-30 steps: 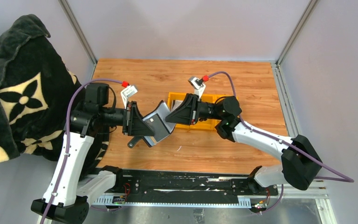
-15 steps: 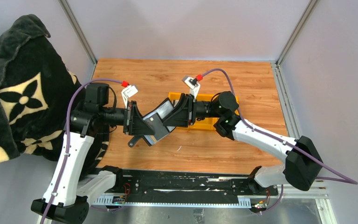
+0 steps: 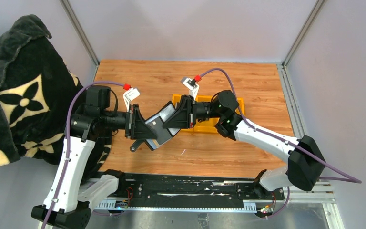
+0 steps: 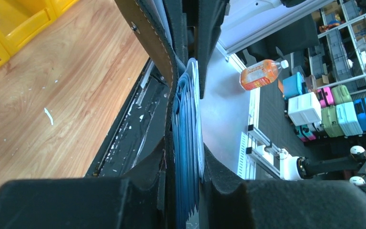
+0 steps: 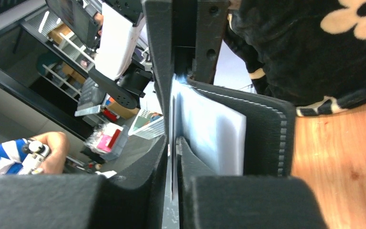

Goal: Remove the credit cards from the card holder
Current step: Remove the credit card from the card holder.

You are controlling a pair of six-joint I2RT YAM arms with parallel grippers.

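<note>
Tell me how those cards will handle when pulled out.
The cards look thin and flat, so probably stiff but bendy. They sit packed tight in the holder, so one may drag its neighbours. Their smooth faces could slip from the right gripper.

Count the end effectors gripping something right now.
2. The left end effector clamps the card holder in mid-air over the table; the right end effector pinches a credit card at the holder's open end. Other cards inside may be hidden.
</note>
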